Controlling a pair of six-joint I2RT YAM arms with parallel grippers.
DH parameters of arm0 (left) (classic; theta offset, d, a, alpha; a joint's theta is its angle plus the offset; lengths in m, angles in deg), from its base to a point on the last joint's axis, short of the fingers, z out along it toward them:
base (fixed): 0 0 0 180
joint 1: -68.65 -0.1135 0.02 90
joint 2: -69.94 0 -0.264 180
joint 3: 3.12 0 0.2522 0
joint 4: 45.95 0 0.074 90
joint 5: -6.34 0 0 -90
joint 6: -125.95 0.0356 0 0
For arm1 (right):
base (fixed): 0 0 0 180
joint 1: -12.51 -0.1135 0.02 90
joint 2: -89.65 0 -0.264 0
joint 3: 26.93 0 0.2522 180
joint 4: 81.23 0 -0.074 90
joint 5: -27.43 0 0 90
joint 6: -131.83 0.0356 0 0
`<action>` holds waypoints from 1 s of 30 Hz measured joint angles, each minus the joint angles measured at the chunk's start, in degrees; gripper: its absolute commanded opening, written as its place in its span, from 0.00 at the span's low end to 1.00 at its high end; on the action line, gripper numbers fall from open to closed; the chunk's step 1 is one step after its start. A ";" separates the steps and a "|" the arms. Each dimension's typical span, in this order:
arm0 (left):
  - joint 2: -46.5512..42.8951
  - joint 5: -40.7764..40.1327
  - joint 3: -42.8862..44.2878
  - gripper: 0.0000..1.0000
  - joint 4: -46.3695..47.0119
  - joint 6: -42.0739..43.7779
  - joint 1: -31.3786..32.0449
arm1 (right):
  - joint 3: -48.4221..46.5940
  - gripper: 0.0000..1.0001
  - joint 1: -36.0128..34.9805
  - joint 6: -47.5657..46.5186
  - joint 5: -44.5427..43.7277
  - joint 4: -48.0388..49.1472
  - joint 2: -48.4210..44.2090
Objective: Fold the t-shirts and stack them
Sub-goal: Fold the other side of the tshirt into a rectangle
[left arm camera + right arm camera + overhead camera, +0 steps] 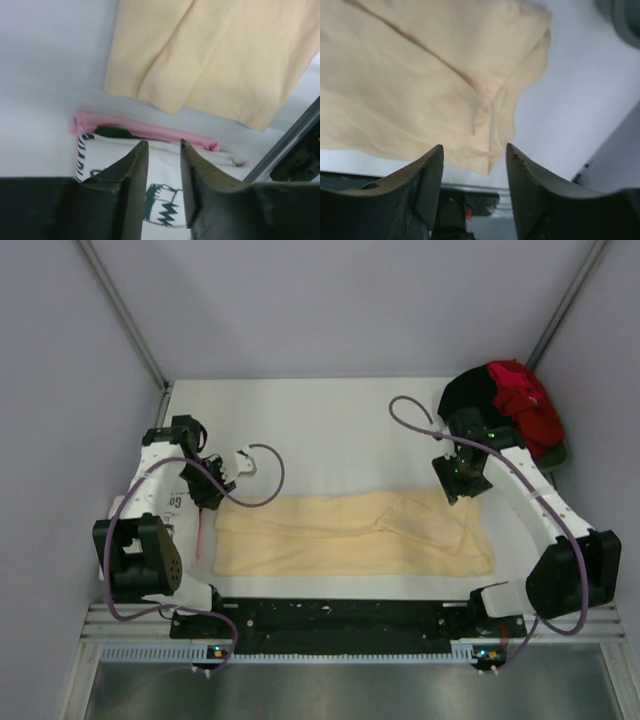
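Observation:
A pale yellow t-shirt (350,535) lies folded into a long band across the near half of the table. My left gripper (212,492) hangs nearly shut and empty just off its far left corner. In the left wrist view that gripper (163,143) is above a folded white t-shirt with dark print (105,150), and the yellow t-shirt (210,60) lies beyond it. My right gripper (455,485) is open above the yellow shirt's far right corner (420,75), its jaws (474,146) wide apart and holding nothing. A red t-shirt (522,398) and a black one (465,395) are heaped at the back right.
A folded pink cloth (150,131) lies under the white shirt at the left edge, seen as a pink strip (203,530) from above. The black mounting rail (340,615) runs along the near edge. Grey walls close in both sides.

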 measured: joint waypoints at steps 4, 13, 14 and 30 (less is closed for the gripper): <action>0.17 5.22 0.55 0.00 2.75 -4.59 2.99 | -2.21 0.30 -0.79 7.89 10.34 11.30 -3.93; 4.92 7.82 -3.61 0.03 16.39 -17.05 12.41 | 7.06 0.00 -18.38 17.86 25.22 37.83 0.76; 5.60 7.78 -3.89 0.03 17.35 -17.70 12.70 | 6.91 0.00 -19.82 18.10 26.23 40.11 3.50; 5.33 2.99 -14.80 0.04 19.74 -15.82 11.54 | 13.70 0.00 -25.24 16.59 30.84 42.95 13.94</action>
